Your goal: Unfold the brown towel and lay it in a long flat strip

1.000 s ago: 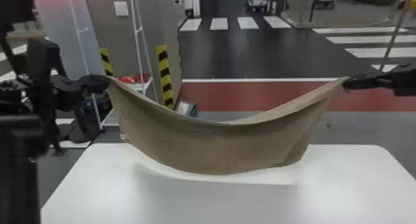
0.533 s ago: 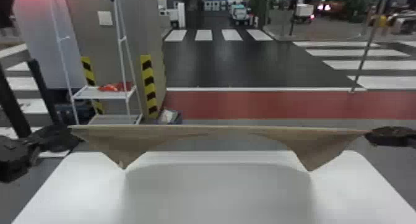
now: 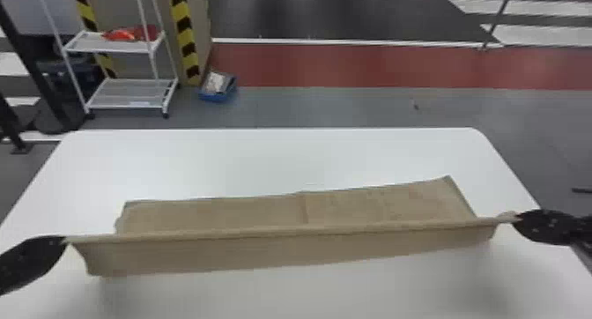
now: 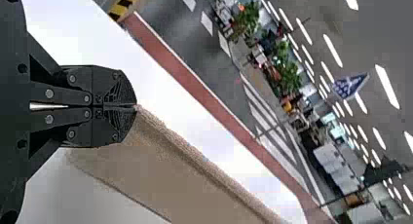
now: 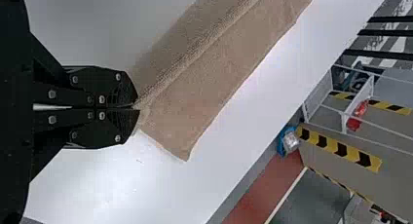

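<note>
Left wrist view: towel (image 4: pixel 160 170), illegible sign (image 4: pixel 348 86).

1. Lower left of the head view: the left gripper (image 3: pixel 65 239) is black, with a rounded, leaf-like outline.
2. Right edge of the head view: the right gripper (image 3: pixel 516 219) matches in black, dotted with small pale spots.
3. Left half of the left wrist view: black fingers (image 4: pixel 103 83) with curved outer edges, finely ribbed tips, silvery round screws (image 4: pixel 49 93).
4. Left edge of the right wrist view: broad black wrist housing (image 5: pixel 13 107), sloping sides.
</note>
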